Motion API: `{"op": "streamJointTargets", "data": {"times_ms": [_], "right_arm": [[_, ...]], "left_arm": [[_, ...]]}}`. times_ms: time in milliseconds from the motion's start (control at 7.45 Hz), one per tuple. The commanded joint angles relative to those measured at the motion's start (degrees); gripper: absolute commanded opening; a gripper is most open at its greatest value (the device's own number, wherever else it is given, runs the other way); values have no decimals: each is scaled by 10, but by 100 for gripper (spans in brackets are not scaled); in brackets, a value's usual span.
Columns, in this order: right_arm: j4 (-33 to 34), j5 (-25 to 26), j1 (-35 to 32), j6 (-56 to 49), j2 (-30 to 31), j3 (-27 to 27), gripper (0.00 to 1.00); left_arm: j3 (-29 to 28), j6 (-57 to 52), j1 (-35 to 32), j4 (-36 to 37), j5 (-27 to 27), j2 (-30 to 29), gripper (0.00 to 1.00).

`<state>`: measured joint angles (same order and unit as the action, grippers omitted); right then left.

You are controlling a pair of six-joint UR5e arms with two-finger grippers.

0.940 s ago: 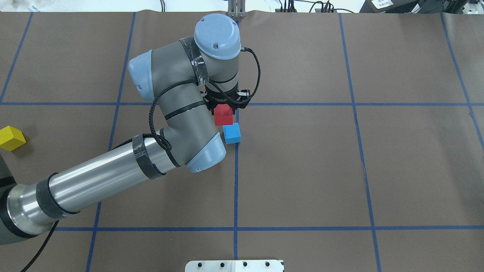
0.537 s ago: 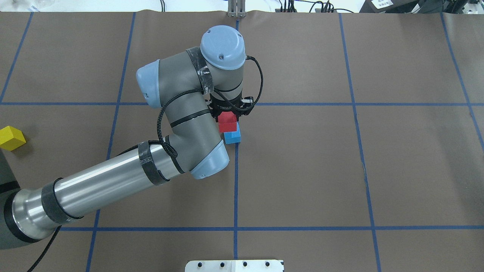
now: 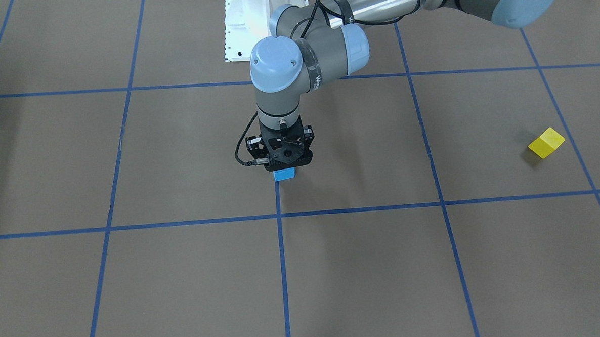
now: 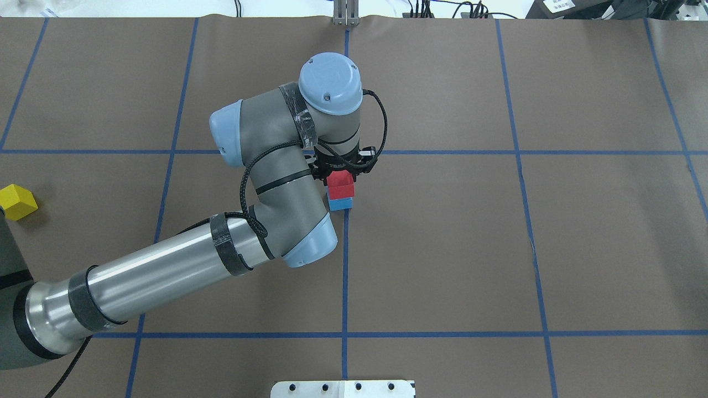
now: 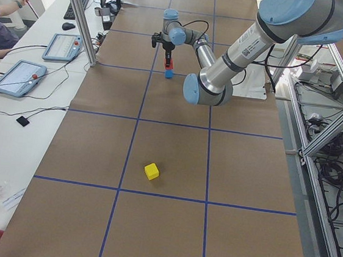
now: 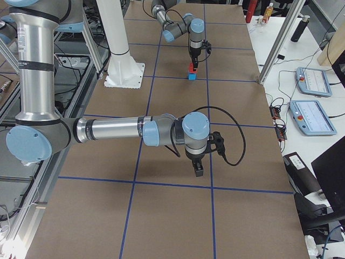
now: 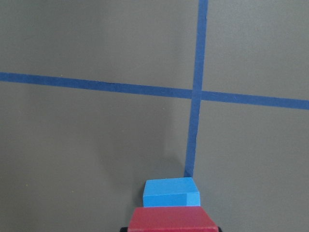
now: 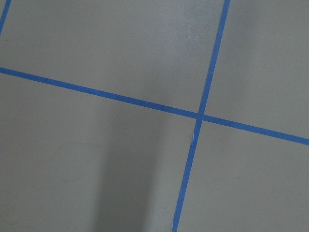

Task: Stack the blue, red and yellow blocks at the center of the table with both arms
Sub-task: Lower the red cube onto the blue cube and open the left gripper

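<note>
The front view hides the red block [image 4: 340,183] behind the left fingers [image 4: 322,172], which point straight down and pinch it, with the blue block [image 4: 340,203] directly beneath. I cannot tell whether the right fingers [image 6: 198,168] are spread or pressed together.

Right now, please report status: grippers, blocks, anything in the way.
Left gripper shut on small red matte cube, over light blue matte cube; contact unclear. Right gripper far off, state unclear. Yellow matte cube apart, robot's left. Nothing blocking seen.

silver-tubed arm [image 4: 160,268] with grey joints [image 4: 287,177], pale blue caps [image 4: 330,76], black cable [image 4: 381,119]
</note>
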<state>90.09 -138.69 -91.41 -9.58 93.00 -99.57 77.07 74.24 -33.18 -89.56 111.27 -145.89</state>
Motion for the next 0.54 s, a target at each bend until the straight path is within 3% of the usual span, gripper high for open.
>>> {"op": "streamJointTargets", "data": {"times_ms": [0,403], "right_arm": [[1,0,-1,0,0,0,100],[1,0,-1,0,0,0,100]], "left_arm": [[-4,-1,0,-4,1,1,0],[-1,-1,0,1,2,3,0]]}}
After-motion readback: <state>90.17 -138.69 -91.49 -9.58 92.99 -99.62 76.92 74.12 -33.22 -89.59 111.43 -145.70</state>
